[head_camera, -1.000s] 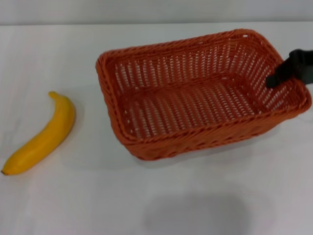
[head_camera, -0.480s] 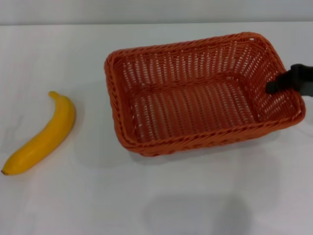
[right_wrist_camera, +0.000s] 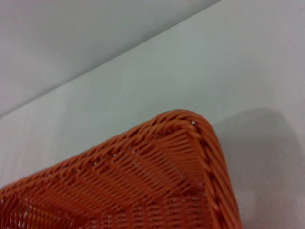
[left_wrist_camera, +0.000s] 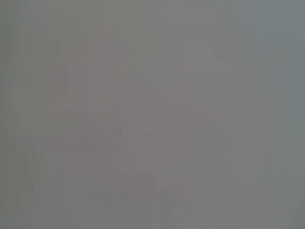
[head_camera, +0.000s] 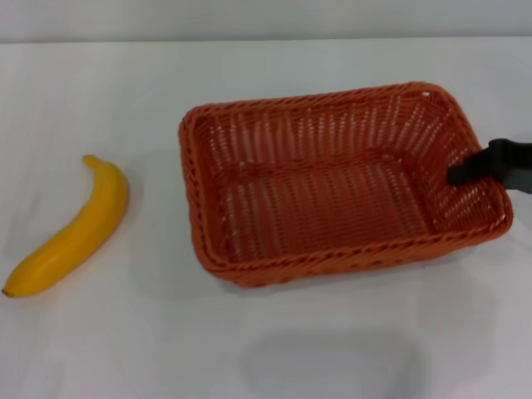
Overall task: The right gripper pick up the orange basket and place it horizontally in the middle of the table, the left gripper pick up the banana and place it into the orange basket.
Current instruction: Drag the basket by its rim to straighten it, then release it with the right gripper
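Note:
The orange basket (head_camera: 332, 199) sits right of the table's middle with its long side across the head view. It looks nearly level on the white table (head_camera: 249, 332). My right gripper (head_camera: 478, 170) comes in from the right edge and is shut on the basket's right rim, with one black finger inside the wall. One rounded basket corner (right_wrist_camera: 186, 157) shows in the lower part of the right wrist view. The banana (head_camera: 75, 229) lies alone on the table at the far left, well apart from the basket. My left gripper is out of view, and its wrist view shows only blank grey.
The back edge of the table (head_camera: 266, 40) runs across the top of the head view, with a grey wall behind it. White tabletop (head_camera: 158, 166) separates the banana from the basket. A faint shadow (head_camera: 332, 362) lies on the table near the front.
The basket has come down and levelled out in the right gripper's hold, and its left end has shifted slightly right. The gripper has sunk a little with it. The banana has not moved.

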Motion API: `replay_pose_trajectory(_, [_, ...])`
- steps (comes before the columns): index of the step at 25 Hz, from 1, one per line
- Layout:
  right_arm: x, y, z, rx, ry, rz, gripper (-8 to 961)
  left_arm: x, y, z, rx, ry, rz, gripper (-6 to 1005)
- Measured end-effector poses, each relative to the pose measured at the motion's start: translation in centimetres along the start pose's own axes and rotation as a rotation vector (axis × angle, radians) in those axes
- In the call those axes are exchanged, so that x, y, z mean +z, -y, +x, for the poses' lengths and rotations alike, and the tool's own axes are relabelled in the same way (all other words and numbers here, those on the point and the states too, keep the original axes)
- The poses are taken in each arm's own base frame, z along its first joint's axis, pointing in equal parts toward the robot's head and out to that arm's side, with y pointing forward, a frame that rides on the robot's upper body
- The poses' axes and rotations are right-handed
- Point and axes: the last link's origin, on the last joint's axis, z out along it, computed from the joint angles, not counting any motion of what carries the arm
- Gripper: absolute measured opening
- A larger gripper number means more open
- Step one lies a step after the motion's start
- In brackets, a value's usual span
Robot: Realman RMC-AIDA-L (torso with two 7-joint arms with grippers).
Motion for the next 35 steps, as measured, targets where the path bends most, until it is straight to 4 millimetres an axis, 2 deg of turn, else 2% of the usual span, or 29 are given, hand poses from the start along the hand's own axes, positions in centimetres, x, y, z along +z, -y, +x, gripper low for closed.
replay_pose_trajectory(5, [0.5, -0.6, 0.0, -0.034, -0.049, -0.014, 262, -0.1, -0.1, -0.1, -0.005, 0.001, 0.001, 778])
replay_pose_trajectory(9, [0.7, -0.2, 0.2, -0.023, -0.056, -0.016, 286, -0.2, -0.1, -0.1, -0.007, 0.001, 0.001, 777])
replay_pose_trajectory(19, [0.0, 0.3, -0.1, -0.029, -0.057, -0.017, 352, 0.0, -0.2, -0.2, -0.009, 0.001, -0.001, 776])
replay_pose_trajectory(25, [-1.2, 1.3, -0.2, -0.018, -0.068, -0.044, 423, 0.4, -0.4, -0.3, -0.016, -0.005, -0.011, 775])
replay_pose_trajectory(35, [-2.7, 2.3, 0.1, -0.032, -0.095, -0.082, 630, 1.7, -1.5, -0.8, -0.056, -0.020, -0.039, 773])
